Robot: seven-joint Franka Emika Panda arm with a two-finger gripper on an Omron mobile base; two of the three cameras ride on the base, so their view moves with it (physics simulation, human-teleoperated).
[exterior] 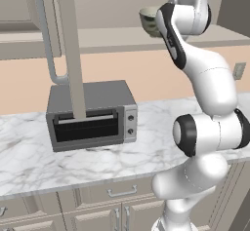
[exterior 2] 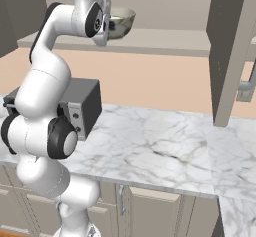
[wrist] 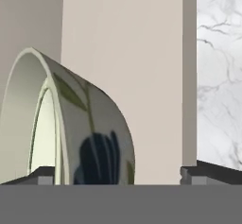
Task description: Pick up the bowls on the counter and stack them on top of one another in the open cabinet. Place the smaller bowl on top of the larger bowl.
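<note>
A cream bowl (exterior: 148, 19) with dark blue-green blotches sits on the shelf of the open cabinet (exterior: 97, 39), and the arm's raised hand is right against it. From the other side the bowl (exterior 2: 120, 23) shows just past the wrist, on the cabinet shelf (exterior 2: 165, 40). In the hand view my gripper (wrist: 118, 173) is open, its fingertips (wrist: 203, 173) wide apart. The bowl's (wrist: 90, 124) wall stands between them, with a gap to the right tip. A paler inner ring shows inside the bowl; I cannot tell whether it is a second bowl.
The cabinet door (exterior: 71, 45) hangs open over the grey toaster oven (exterior: 90, 113), its loop handle (exterior: 49, 35) facing left. In the right base view the door (exterior 2: 227, 46) stands at the right. The marble counter (exterior 2: 165, 146) runs below, over beige drawers.
</note>
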